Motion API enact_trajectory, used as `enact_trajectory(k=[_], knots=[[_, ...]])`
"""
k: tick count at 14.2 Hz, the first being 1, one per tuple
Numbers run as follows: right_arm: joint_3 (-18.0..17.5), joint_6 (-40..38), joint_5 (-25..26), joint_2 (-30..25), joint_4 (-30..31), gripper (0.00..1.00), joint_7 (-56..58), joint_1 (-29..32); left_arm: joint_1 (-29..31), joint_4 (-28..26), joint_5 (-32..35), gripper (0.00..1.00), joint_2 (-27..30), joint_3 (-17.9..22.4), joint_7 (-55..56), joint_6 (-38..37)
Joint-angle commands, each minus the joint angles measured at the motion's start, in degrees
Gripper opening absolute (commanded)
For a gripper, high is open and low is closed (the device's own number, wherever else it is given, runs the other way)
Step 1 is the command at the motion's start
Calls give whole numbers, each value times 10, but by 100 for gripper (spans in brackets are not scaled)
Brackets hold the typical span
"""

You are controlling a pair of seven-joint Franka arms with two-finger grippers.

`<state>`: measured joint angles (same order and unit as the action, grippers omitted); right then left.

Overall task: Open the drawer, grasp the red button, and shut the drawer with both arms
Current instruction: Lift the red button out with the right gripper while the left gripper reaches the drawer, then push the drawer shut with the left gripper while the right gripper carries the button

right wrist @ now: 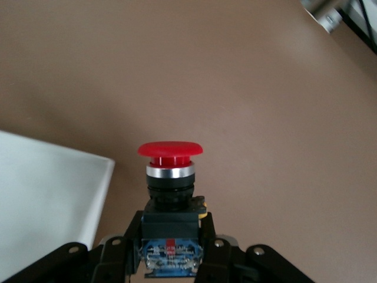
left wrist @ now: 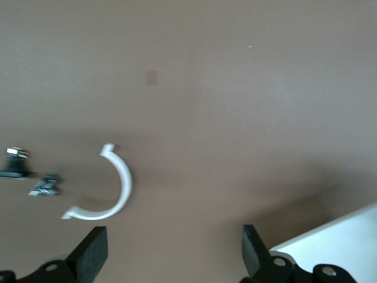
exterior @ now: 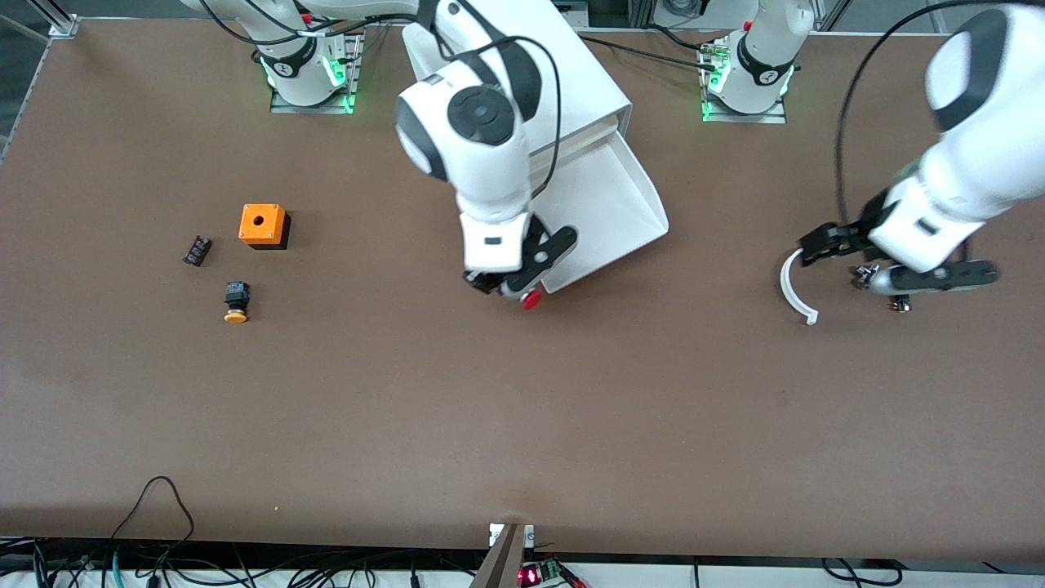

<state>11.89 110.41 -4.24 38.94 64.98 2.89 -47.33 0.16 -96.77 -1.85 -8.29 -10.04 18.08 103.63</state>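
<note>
Just past the front lip of the pulled-out drawer, over bare table, we find the right gripper clamped on the button. In the right wrist view the fingers grip the black body, leaving the red cap free and pointing away from the wrist; we judge this hold keeps the cap from being pressed. The drawer corner shows just beside the button, so the part is out of the tray and clear of it.

The top drawer stands open from the white cabinet, angled toward the front camera, and what we see of its tray looks empty. We judge the grab done and the closing still to come.

The left gripper is moving with jaws apart above the table at the left arm's end, holding nothing. Below it lies a white curved piece, with small metal fasteners near it.

Toward the right arm's end sit an orange box with a hole, an orange-capped button and a small dark component, all well apart from the drawer.

Nothing blocks the drawer's front; the right forearm hangs over the tray and we judge it may need to shift before pushing.
</note>
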Motion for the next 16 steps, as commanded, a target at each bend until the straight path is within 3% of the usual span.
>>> enact_trajectory(k=[1,6,8,12,16], knots=[[5,-6,-16,-56,89,29,-80,38,-20,-36,20,100,-22,-15,87,63],[22,1,-10,-75,193,30,-168,94,-78,-118,20,100,-69,-17,231,247],[22,8,19,-79,237,30,-182,111,-97,-152,21,100,-82,-17,277,313],[22,72,27,-92,327,30,-184,147,-153,-161,25,100,-119,-16,381,351],[21,156,28,-125,420,29,-176,199,-183,-205,25,100,-103,-18,423,353]])
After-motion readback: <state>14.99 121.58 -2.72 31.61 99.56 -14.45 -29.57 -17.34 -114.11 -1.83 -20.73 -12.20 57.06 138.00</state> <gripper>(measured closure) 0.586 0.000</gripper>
